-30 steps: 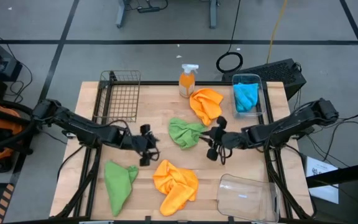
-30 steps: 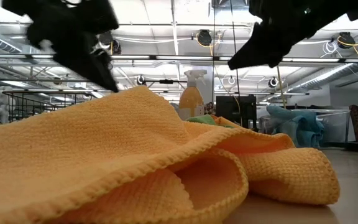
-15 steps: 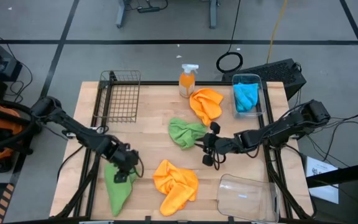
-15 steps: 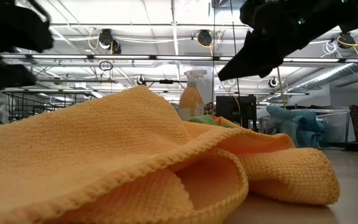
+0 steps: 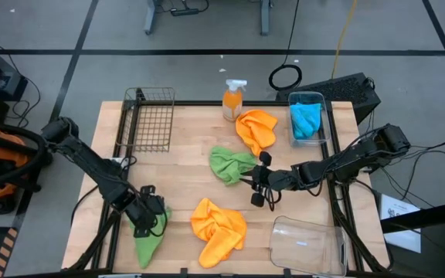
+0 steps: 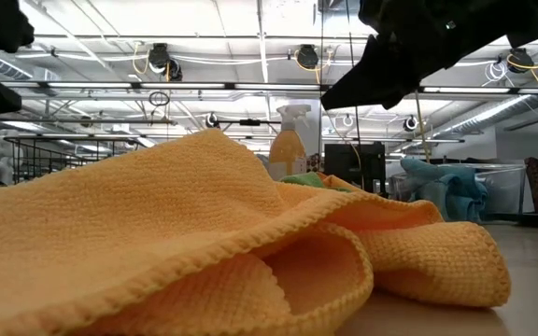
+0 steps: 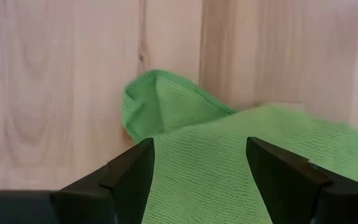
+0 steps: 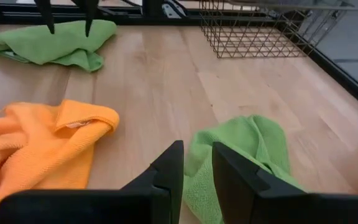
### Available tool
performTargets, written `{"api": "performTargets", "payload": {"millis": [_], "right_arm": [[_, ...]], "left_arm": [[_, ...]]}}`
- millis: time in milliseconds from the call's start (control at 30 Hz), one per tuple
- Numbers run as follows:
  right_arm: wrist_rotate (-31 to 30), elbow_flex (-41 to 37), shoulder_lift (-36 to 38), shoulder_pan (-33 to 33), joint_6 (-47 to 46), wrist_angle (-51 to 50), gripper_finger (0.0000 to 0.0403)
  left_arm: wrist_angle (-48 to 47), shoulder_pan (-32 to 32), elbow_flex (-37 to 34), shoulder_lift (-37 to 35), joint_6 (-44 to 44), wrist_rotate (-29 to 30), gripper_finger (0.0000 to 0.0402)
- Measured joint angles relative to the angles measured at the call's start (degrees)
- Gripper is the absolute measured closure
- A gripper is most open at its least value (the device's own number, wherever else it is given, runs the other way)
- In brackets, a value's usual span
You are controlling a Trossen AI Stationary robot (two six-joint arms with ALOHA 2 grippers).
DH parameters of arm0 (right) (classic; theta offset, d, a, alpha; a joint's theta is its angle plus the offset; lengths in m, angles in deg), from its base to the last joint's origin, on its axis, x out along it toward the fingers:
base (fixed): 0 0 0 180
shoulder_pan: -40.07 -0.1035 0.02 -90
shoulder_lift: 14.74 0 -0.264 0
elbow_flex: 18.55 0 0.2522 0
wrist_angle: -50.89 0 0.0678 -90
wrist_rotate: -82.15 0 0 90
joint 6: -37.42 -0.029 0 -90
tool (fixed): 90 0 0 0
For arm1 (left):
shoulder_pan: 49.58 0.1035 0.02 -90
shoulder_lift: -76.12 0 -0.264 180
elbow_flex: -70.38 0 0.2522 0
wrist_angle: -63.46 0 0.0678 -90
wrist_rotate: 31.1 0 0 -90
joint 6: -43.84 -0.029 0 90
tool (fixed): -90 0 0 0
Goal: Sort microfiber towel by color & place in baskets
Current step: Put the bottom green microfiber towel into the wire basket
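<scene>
My left gripper [image 5: 147, 216] hangs open, pointing down, just over the near-left green towel [image 5: 150, 235]; its fingers straddle the towel's far part [image 7: 197, 155], and I cannot tell whether they touch it. My right gripper [image 5: 256, 184] stands narrowly open, nothing between its fingers, beside the middle green towel [image 5: 229, 164], which lies crumpled on the table [image 8: 241, 155]. One orange towel [image 5: 218, 229] lies near the front, another [image 5: 256, 130] farther back. A blue towel [image 5: 307, 120] sits in the far-right clear basket [image 5: 324, 116]. The wire basket [image 5: 150, 120] stands far left, a clear basket [image 5: 307, 245] near right.
An orange spray bottle [image 5: 234, 100] stands at the table's far edge between the wire basket and the far orange towel. The near orange towel [image 6: 204, 243] fills the low view. Bare wood [image 5: 184, 154] shows between the wire basket and the middle green towel.
My left gripper has swung from the table's middle toward the near left corner, has tipped to point down, and now hangs over the near-left green towel. My right gripper has crept a little toward the middle green towel. No towel has moved.
</scene>
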Motion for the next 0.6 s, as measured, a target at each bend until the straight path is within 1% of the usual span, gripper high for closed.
{"api": "performTargets", "payload": {"millis": [100, 167, 233, 400, 500, 600], "right_arm": [[0.17, 0.00, 0.00, 0.00, 0.28, 0.80, 0.0328], [1.72, 0.00, 0.00, 0.00, 0.22, 0.82, 0.0328], [2.95, 0.00, -0.02, 0.00, 0.22, 0.91, 0.0328], [3.12, 0.00, -0.02, -0.02, 0.02, 1.10, 0.0328], [3.13, 0.00, -0.02, -0.02, -0.06, 1.10, 0.0328], [3.11, 0.00, -0.02, -0.02, -0.09, 1.10, 0.0328]], "left_arm": [[-0.04, -0.29, 0.00, 2.13, 0.37, -0.58, 0.0140], [0.05, -0.24, 0.00, 3.73, 0.70, -2.09, 0.0133], [-0.15, -0.24, 0.00, 5.01, 0.95, -2.15, 0.0119], [-0.05, -0.24, 0.00, 7.21, -1.44, -0.58, 0.0083], [0.33, -0.11, 0.00, 9.22, -3.10, -0.96, 0.0081], [3.08, 0.11, -0.39, 11.63, -4.71, -2.60, 0.0091]]}}
